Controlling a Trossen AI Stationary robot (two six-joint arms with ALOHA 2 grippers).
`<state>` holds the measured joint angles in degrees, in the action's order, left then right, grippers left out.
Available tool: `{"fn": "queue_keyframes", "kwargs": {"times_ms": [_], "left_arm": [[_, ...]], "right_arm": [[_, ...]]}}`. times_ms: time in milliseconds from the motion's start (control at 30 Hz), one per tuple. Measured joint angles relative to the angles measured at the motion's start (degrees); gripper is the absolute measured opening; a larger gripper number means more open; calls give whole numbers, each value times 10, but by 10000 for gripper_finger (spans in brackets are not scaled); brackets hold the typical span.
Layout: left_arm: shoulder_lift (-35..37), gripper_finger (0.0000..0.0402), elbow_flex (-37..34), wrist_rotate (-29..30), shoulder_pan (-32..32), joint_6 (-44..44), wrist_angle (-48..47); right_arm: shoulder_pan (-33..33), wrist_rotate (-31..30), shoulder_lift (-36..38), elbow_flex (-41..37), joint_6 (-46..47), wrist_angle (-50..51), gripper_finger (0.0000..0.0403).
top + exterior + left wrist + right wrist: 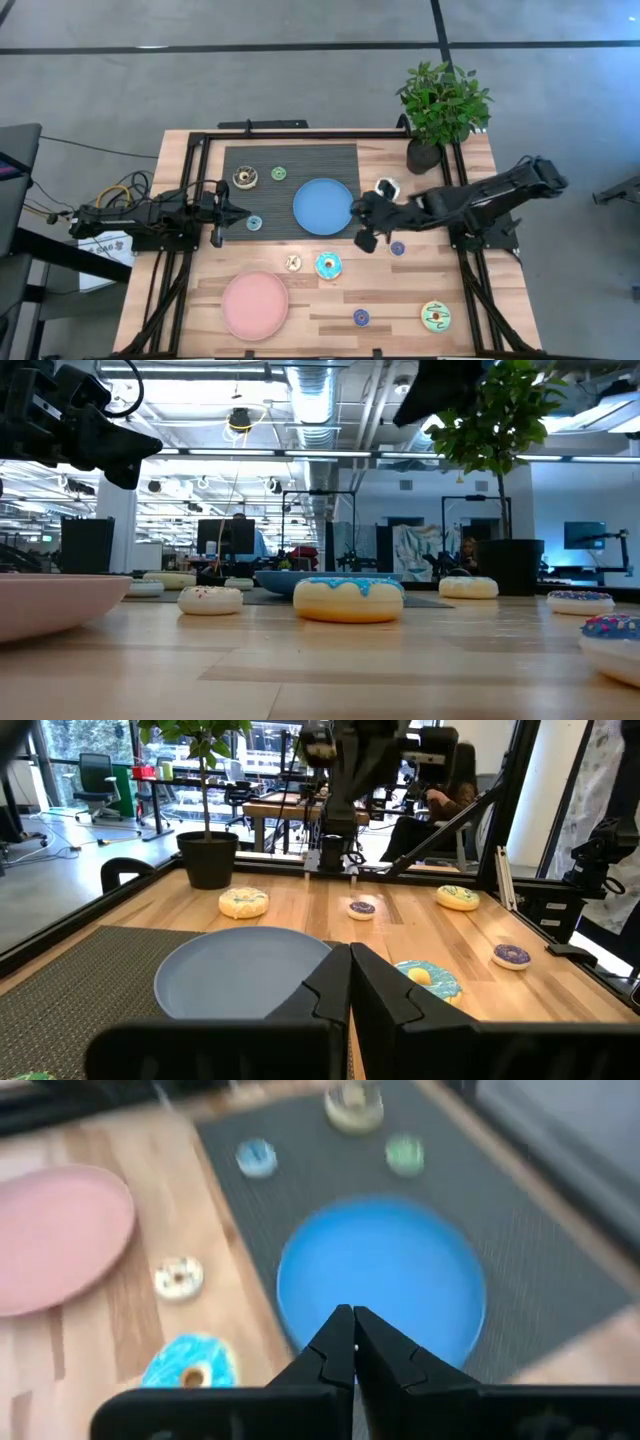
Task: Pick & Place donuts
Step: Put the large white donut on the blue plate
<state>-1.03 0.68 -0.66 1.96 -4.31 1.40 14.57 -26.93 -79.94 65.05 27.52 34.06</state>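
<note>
High view: donuts lie scattered, none on a plate yet — the teal donut [329, 265] sits just near of the blue plate [322, 205], the pink plate [255, 305] bare too. The right gripper [366, 222], fingers pinched together and empty, hangs at the blue plate's right edge; the left gripper [236, 213] waits, closed, empty. Looks like the approach step: next, open and drop onto a donut.

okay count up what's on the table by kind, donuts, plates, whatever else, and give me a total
Donuts: 9, from the brown-cream donut at the far left to the yellow-green donut at the near right.
Plates: 2, the blue plate and the pink plate.
Mats: 1, the dark mat.
Potted plants: 1, the potted plant.
Total: 13
</note>
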Motion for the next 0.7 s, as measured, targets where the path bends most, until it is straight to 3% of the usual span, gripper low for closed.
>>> {"fn": "queue_keyframes", "kwargs": {"times_ms": [200,367,700], "left_arm": [[0,0,0,0,0,0,0],[0,0,0,0,0,0,0],[0,0,0,0,0,0,0]], "right_arm": [[4,0,-57,21,227,138,0],[18,12,-67,-11,414,200,6],[-2,7,-62,-97,675,235,113]]}}
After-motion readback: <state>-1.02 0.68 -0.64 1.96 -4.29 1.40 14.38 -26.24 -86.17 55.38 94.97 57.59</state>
